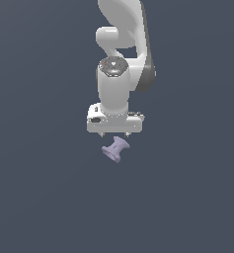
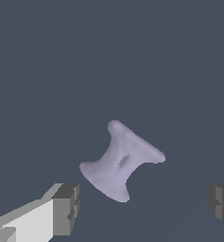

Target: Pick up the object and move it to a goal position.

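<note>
Beneath the white arm [image 1: 119,74], the object [image 1: 115,148] is lying on the plain dark grey surface [image 1: 39,197], just under the front edge of the gripper [image 1: 114,134] as the exterior view shows it. That object is a small pale lavender spool with two flared ends and a narrow waist, and it is resting on its side, with its long axis running diagonally rather than square to the hand. One flared end is pointing toward the exterior view's left and lower side, the other toward the gripper body.

Seen from the wrist view, the spool [image 2: 122,160] is sitting between the two fingers but not level with them: it is lying a little beyond the fingertips [image 2: 66,208], and neither pad is touching it. A small dark mark is showing on its waist. The nearer flared end is coming close to the dark pad of one finger, while the other finger is standing well apart from the spool at the far edge of the picture.

The gripper [image 2: 144,205] is standing spread wide, its fingers apart and holding nothing. Only short stubs of the fingers are showing under the hand in the exterior view, so how high they are hanging over the surface cannot be told from there.
</note>
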Available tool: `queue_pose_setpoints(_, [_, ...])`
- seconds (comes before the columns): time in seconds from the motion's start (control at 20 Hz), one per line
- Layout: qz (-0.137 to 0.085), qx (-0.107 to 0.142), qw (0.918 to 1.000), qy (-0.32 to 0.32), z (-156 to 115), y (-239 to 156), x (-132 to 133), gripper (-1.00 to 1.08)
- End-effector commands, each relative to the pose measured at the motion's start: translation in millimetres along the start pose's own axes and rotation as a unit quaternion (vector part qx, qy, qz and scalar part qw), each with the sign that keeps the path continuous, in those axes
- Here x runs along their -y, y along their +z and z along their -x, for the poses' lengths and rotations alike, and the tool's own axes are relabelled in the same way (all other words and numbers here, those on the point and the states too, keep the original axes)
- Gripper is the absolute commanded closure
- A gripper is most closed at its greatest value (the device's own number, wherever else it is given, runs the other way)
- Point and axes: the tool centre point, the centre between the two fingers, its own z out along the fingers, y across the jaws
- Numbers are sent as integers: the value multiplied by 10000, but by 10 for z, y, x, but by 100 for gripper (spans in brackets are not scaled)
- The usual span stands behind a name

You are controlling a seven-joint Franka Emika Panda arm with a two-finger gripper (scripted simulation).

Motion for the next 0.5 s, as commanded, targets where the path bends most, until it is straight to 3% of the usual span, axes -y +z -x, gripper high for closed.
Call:
queue_pose_setpoints(0.0, [0, 0, 10000, 0, 0, 0, 0, -100])
queue_pose_setpoints(0.45, [223, -2, 9997, -28, 39, 88, -9, -100])
